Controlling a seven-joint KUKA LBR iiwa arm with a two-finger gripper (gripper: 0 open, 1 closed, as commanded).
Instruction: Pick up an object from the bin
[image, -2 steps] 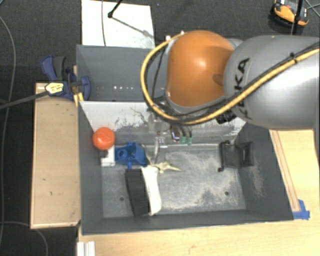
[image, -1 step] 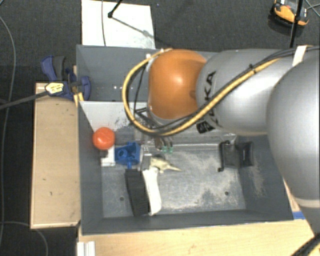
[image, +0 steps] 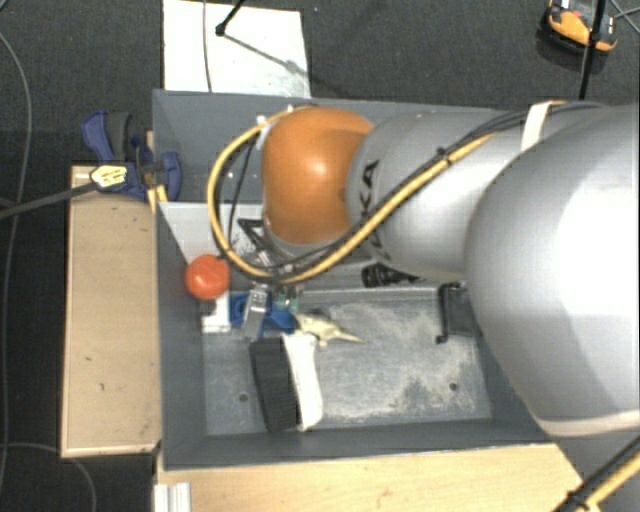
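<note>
The arm (image: 520, 250) reached in from the right and covered much of the bin (image: 400, 385), with its orange wrist cover (image: 315, 175) and a yellow cable loop (image: 213, 205) hanging above the left half. Below the cover, the end effector (image: 270, 303) stood low over the left part of the floor, on or just above a small blue thing (image: 243, 308). Whether it was spread wide, narrowed or closed on anything could not be told, because the wrist hid most of it. That blue thing, lying near the left wall in a tight cluster, seemed the likeliest pick.

The crowding was the main risk. The black brush (image: 272, 385), white-handled, lay just in front of the blue thing. A closing grip could catch the handle end and drag or tip the brush instead of lifting anything. The orange ball (image: 207, 277) sat just beside it, near the left wall, and a nudge would probably send it rolling. The pale cream toy figure (image: 330, 330) lay just to the right, close enough to be pinched along with the blue thing, which would give an unsteady double hold. A small white block (image: 214, 323) appeared to touch the blue thing on its left and might be wedged toward the wall. Too deep a descent would press onto the metal floor.
</note>
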